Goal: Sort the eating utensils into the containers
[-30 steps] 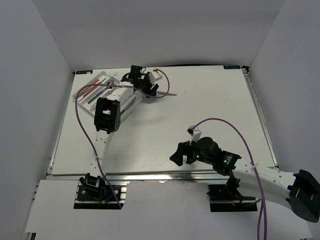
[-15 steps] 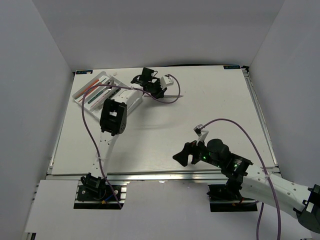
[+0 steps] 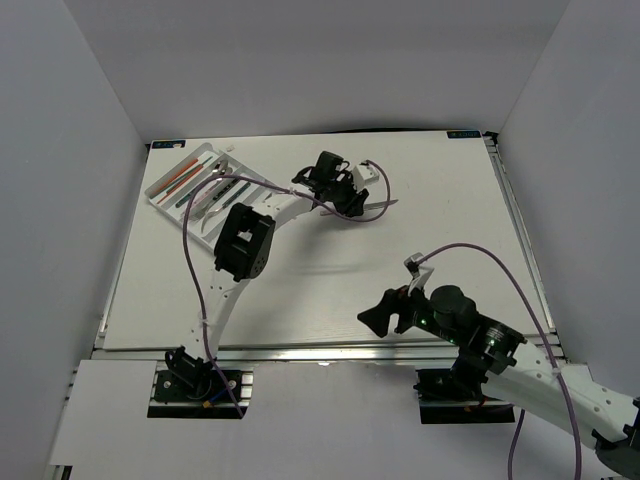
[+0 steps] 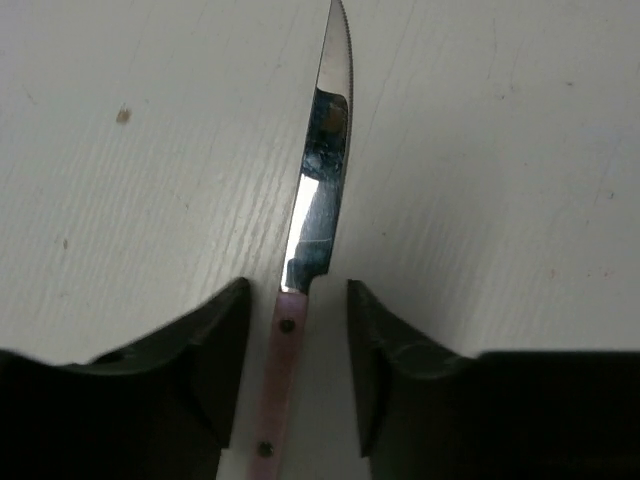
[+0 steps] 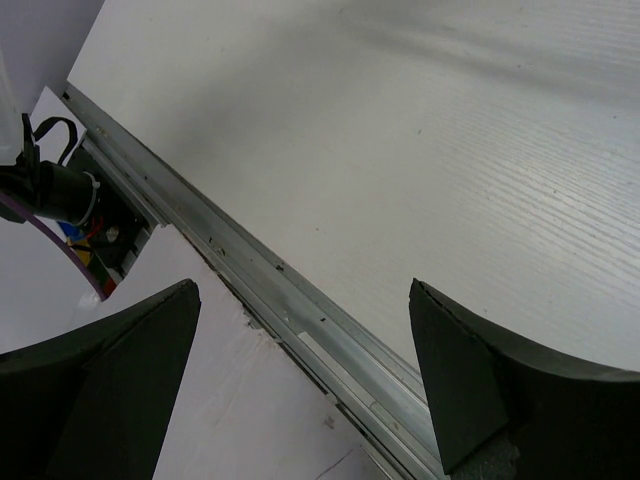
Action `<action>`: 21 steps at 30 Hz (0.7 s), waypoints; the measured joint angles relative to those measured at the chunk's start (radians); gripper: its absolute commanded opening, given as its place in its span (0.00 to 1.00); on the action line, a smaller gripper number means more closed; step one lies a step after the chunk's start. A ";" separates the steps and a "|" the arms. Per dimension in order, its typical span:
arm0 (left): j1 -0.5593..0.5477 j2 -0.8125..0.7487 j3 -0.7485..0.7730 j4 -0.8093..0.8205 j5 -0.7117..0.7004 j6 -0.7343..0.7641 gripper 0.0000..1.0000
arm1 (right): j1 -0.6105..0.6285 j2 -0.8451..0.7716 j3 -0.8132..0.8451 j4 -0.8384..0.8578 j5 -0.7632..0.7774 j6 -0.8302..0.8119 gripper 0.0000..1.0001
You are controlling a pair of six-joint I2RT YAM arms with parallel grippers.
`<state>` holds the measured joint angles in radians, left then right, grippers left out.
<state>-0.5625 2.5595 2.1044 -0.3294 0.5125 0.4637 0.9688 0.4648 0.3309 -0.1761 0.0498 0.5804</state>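
My left gripper (image 3: 352,197) is over the far middle of the table and is open around a pink-handled knife (image 3: 382,209) whose blade points right. In the left wrist view the knife (image 4: 320,200) runs up between the dark fingers (image 4: 210,350), with its pink handle passing out of the bottom edge. The white cutlery tray (image 3: 160,196) sits at the far left, with red chopsticks (image 3: 178,177) and other dark and teal utensils in its compartments. My right gripper (image 3: 385,312) is open and empty above the table's near edge.
The metal rail (image 5: 300,320) along the table's front edge shows under the right gripper. White walls stand on the left, right and far sides. Purple cables (image 3: 190,260) trail along both arms.
My left gripper has moved right, away from the tray, with the knife going along with it. My right arm has risen a little.
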 measured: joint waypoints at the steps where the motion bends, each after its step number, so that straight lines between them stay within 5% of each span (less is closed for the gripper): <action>1: -0.002 -0.015 -0.032 0.024 -0.006 -0.026 0.61 | 0.000 -0.014 0.000 -0.016 0.004 0.002 0.89; 5: -0.004 -0.099 -0.159 0.040 -0.026 -0.066 0.64 | 0.000 -0.056 0.015 -0.080 0.012 0.014 0.89; 16: 0.000 -0.037 0.057 -0.304 -0.106 0.049 0.58 | 0.000 -0.171 0.060 -0.186 0.029 0.042 0.89; 19: 0.006 -0.034 0.065 -0.323 -0.106 0.071 0.49 | 0.000 -0.156 0.068 -0.196 0.026 0.042 0.89; 21: 0.011 -0.034 0.061 -0.316 -0.114 0.084 0.33 | 0.000 -0.138 0.074 -0.198 0.022 0.041 0.89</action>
<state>-0.5510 2.5259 2.1654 -0.6453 0.3988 0.5472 0.9688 0.3267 0.4053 -0.3737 0.0715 0.6216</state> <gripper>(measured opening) 0.461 0.894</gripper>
